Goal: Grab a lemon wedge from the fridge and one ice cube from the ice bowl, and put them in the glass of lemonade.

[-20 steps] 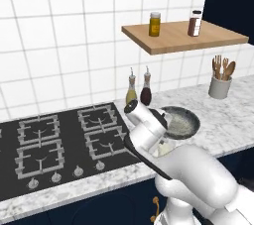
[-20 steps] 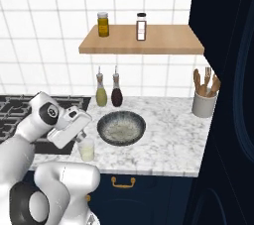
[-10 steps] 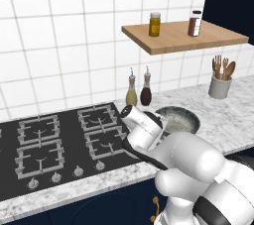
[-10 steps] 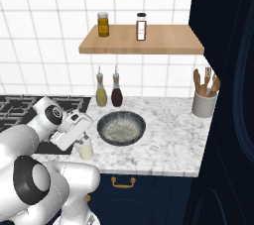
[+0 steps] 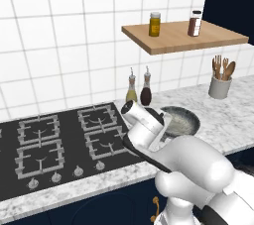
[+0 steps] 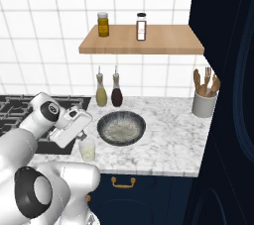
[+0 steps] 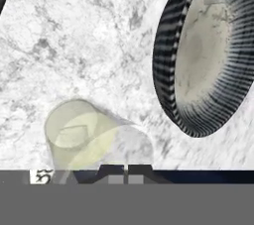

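The gripper (image 6: 83, 129) hangs above the glass of lemonade (image 6: 88, 148), fingers closed on nothing visible. The glass stands on the table just left of the ice bowl (image 6: 121, 128). Likely next: fetch the remaining ingredient.

Pale-yellow glass of lemonade (image 6: 88, 148) upright just beside ice bowl (image 6: 121, 128)

arm: now slightly raised, over the glass of lemonade (image 6: 88, 148) | tool (image 7: 125, 171): now closed, above desk (image 6: 163, 135)
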{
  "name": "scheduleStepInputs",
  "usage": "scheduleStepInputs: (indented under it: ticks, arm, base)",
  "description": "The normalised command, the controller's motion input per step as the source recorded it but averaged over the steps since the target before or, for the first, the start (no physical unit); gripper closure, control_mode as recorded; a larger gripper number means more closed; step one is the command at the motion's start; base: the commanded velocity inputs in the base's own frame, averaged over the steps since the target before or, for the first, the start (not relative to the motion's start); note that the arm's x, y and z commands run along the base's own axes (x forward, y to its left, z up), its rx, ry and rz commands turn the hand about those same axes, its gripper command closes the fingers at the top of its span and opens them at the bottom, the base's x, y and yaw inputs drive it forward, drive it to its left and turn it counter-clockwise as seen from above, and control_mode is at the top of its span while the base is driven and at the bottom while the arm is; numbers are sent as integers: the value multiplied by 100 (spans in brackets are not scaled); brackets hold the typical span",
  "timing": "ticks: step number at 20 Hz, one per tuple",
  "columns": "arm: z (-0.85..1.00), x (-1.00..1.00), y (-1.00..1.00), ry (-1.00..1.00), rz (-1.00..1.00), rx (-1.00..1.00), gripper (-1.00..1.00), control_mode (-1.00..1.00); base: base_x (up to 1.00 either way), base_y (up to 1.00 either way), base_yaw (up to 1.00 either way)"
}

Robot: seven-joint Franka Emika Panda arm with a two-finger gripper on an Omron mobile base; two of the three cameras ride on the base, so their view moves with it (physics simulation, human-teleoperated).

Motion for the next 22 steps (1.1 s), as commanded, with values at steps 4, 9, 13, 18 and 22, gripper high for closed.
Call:
scheduleStepInputs:
  ticks: [4,9,13,18,22]
  arm:
    - [13,-16,-21,-6,0,0,100,-100]
    - [80,-39,-5,-18,0,0,100,-100]
    - [95,-36,-4,-12,-2,16,100,-100]
    - [79,-36,-9,-5,-12,56,100,-100]
    - [43,-59,1,-2,-12,56,100,-100]
  base:
    - [0,0,0]
    - [0,0,0]
    - [0,0,0]
    - [0,0,0]
    - [0,0,0]
